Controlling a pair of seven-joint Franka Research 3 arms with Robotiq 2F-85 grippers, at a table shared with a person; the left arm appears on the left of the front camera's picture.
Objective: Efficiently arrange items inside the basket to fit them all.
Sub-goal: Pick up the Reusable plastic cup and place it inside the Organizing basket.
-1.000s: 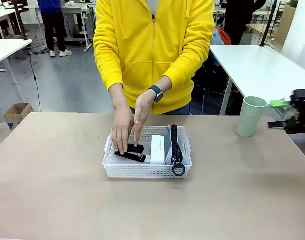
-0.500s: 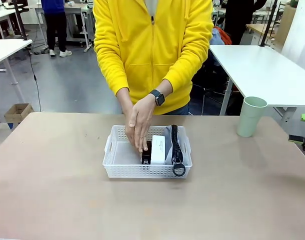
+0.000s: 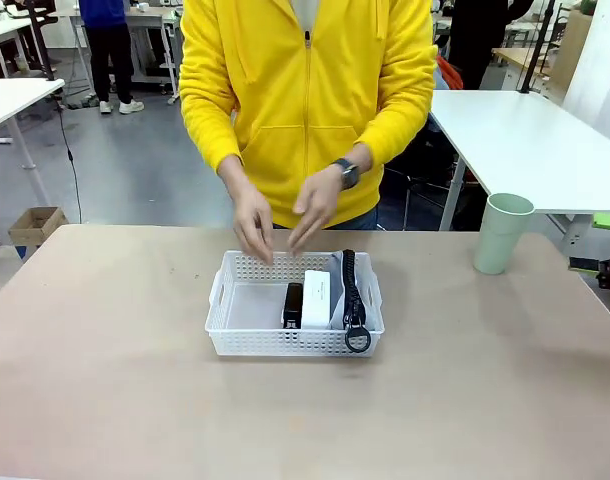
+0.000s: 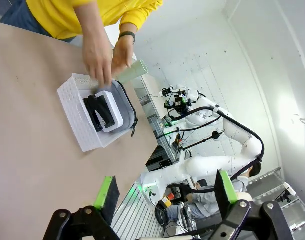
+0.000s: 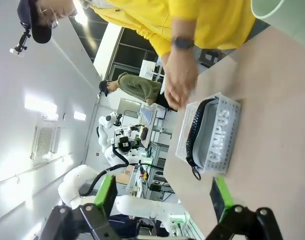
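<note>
The white basket (image 3: 247, 343) sits mid-table in front of a person in a yellow hoodie. Packed side by side in its right half are the black stapler (image 3: 293, 305), the small white box (image 3: 316, 298) and the grey pouch (image 3: 339, 290) standing on edge. The person's hands (image 3: 285, 215) hover above the basket's far rim. A pale green cup (image 3: 503, 233) stands on the table at the right. My right gripper (image 3: 597, 243) is open at the right edge, beyond the cup. The left gripper (image 4: 166, 195) is open, far from the basket (image 4: 77, 120). The pouch (image 5: 220, 132) shows "CAMPUS".
The basket's left half (image 3: 247, 305) is bare. Brown tabletop (image 3: 105, 380) spreads wide around the basket. White tables (image 3: 525, 140) stand behind the person. The cup (image 5: 272, 10) lies at the top edge of the right wrist view.
The person turned the stapler from lying across the basket to standing beside the white box, then lifted both hands away. My right gripper drew back from the cup toward the right edge.
</note>
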